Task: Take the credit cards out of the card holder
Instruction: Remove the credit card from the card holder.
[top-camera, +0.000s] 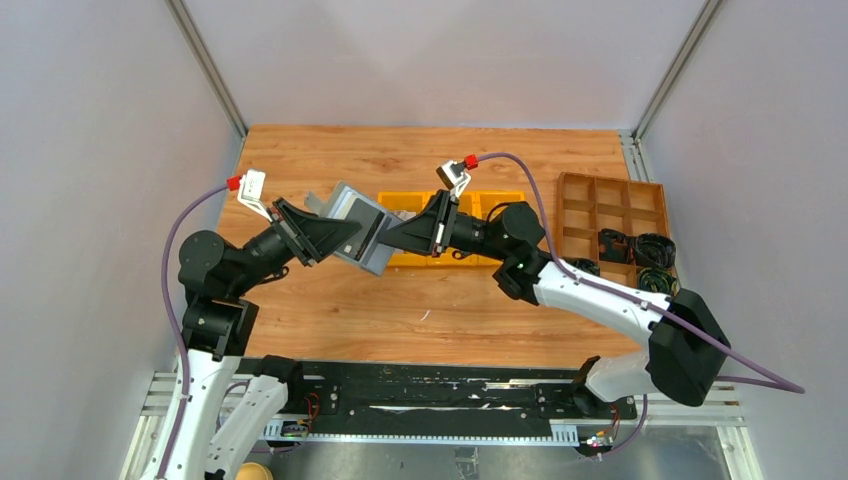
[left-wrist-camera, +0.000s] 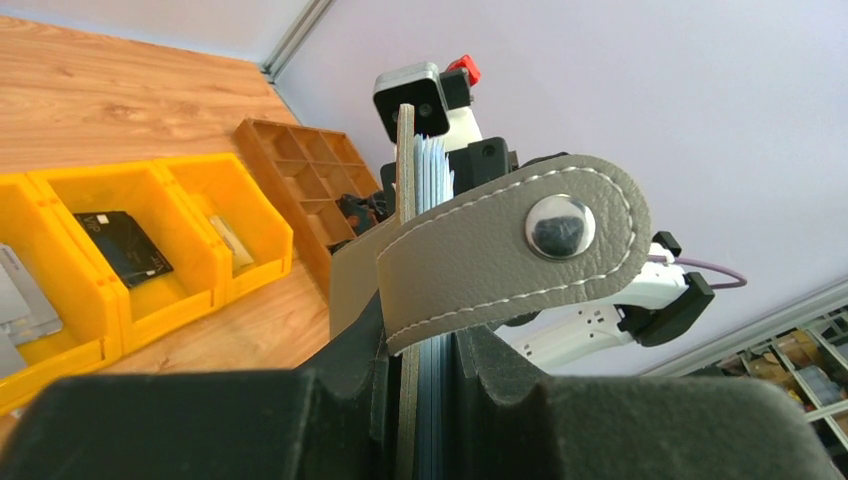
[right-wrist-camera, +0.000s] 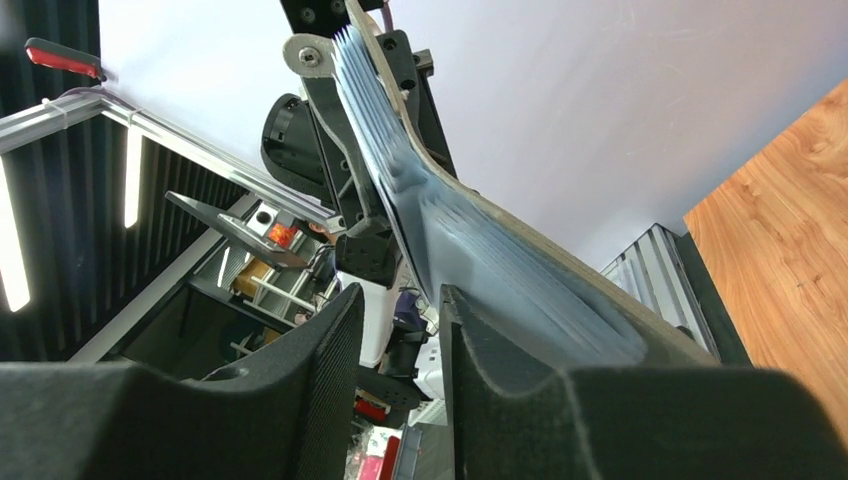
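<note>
Currently: left claw (top-camera: 350, 232), clamped on card holder (top-camera: 365, 205), which is held aloft above bench (top-camera: 420, 315) with credit cards (left-wrist-camera: 432, 165) fanned in its mouth. Right claw (top-camera: 390, 238), jaws narrowly apart, empty, beside card edges. Hazards: pinching several cards together; a tug twisting holder loose; cards spilling short of yellow bin (top-camera: 508, 198).

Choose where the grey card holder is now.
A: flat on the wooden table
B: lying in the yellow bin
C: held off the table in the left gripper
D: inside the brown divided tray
C: the left wrist view shows the card holder clamped in the left gripper, held up in the air, apart from the yellow bin on the table.
</note>
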